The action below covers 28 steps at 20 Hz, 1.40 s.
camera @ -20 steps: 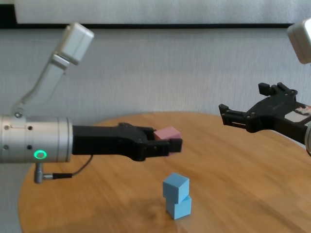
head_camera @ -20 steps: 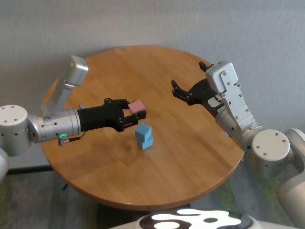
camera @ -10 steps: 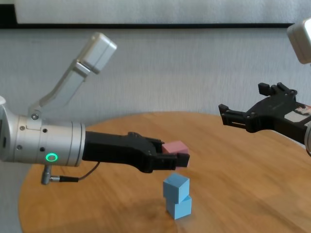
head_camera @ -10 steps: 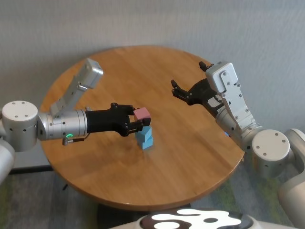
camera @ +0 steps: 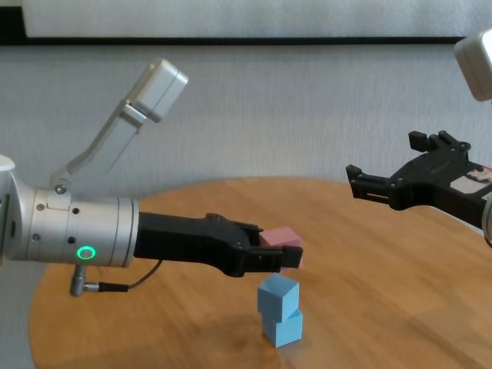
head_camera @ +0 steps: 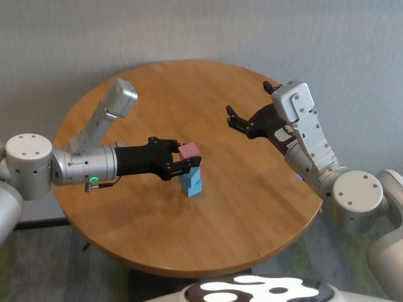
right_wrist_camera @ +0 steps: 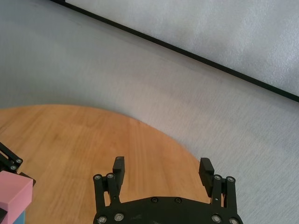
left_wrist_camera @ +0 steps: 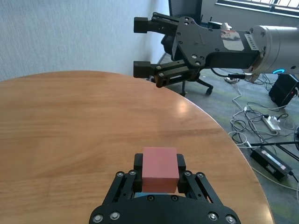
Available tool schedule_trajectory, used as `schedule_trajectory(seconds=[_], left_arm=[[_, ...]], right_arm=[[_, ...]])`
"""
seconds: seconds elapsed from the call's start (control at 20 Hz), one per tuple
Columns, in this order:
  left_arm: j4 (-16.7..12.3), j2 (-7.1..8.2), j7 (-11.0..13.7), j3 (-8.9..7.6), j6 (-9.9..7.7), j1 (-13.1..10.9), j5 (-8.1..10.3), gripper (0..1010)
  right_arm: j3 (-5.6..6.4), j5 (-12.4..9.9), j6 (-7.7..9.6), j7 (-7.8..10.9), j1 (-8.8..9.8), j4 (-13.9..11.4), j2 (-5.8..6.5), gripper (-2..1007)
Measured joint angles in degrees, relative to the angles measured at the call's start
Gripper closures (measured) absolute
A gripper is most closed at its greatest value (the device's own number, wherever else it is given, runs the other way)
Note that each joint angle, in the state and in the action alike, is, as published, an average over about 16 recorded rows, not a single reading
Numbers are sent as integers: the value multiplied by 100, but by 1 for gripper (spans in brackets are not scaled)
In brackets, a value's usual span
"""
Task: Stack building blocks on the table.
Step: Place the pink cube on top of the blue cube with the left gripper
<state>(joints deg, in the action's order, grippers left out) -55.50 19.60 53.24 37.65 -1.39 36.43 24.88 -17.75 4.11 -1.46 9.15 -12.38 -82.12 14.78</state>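
Two light blue building blocks (head_camera: 191, 180) (camera: 280, 311) stand stacked near the middle of the round wooden table (head_camera: 252, 207), the upper one turned a little. My left gripper (head_camera: 186, 158) (camera: 283, 251) is shut on the pink block (head_camera: 189, 151) (left_wrist_camera: 160, 169) (camera: 280, 237) and holds it just above the blue stack, apart from it. In the right wrist view the pink block (right_wrist_camera: 13, 196) shows at the edge. My right gripper (head_camera: 234, 117) (camera: 382, 184) (right_wrist_camera: 161, 171) hangs open and empty over the table's far right part.
A grey wall stands behind the table. Beyond the table's edge, the left wrist view shows an office chair base (left_wrist_camera: 196, 83), cables and a power strip (left_wrist_camera: 271, 122) on the floor.
My left gripper has carried the pink block to the right and lower, from beside the blue stack to just above it. The right arm has stayed still.
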Motion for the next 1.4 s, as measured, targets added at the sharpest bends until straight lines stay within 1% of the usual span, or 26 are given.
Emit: schedule_trajectory(seconds=[0.35,0.8,1.4], left_arm=[[106,13,-44,122,46,80,-5,609],[208,20,-74,265,56,176,-55,609],[325,-19,-98,371,95,272,-140,609]], right_arm=[[0,0,0,0,0,0,0,0],[0,0,0,0,0,0,0,0],[0,0,0,0,0,0,0,0]])
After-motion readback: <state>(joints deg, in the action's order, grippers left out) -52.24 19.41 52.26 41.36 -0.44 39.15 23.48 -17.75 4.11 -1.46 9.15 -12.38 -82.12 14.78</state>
